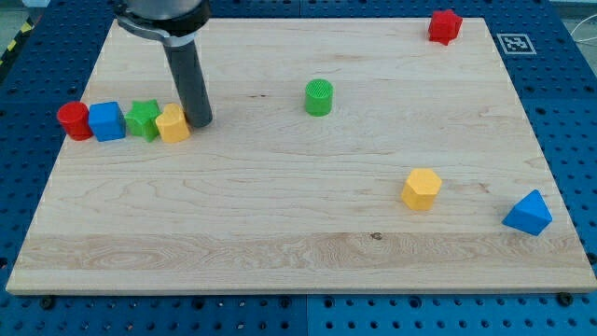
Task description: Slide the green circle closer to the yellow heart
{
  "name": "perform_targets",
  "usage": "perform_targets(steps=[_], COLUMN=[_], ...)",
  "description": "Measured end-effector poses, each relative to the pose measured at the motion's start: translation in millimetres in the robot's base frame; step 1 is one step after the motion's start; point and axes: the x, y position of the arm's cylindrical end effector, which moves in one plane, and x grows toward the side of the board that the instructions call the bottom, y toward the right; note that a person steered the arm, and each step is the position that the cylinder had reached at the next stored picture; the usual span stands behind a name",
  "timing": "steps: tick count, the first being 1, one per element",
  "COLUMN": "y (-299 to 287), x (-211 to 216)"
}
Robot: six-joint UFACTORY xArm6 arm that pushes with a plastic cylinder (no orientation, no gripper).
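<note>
The green circle (319, 97) stands on the wooden board (280, 243), above centre. The yellow heart (173, 123) sits at the view's left, at the right end of a row of blocks. My tip (201, 122) rests on the board right beside the heart's right side; I cannot tell whether it touches. The tip is well to the left of the green circle, with bare board between them.
The row left of the heart holds a green star (143, 119), a blue cube (107, 121) and a red cylinder (73, 121). A yellow hexagon (422, 189) and a blue triangle (529, 213) lie lower right. A red star (445, 26) is at top right.
</note>
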Motion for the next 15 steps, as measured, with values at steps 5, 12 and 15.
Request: perform_targets(steps=[5, 12, 15], y=[114, 270, 188], x=[-92, -83, -48])
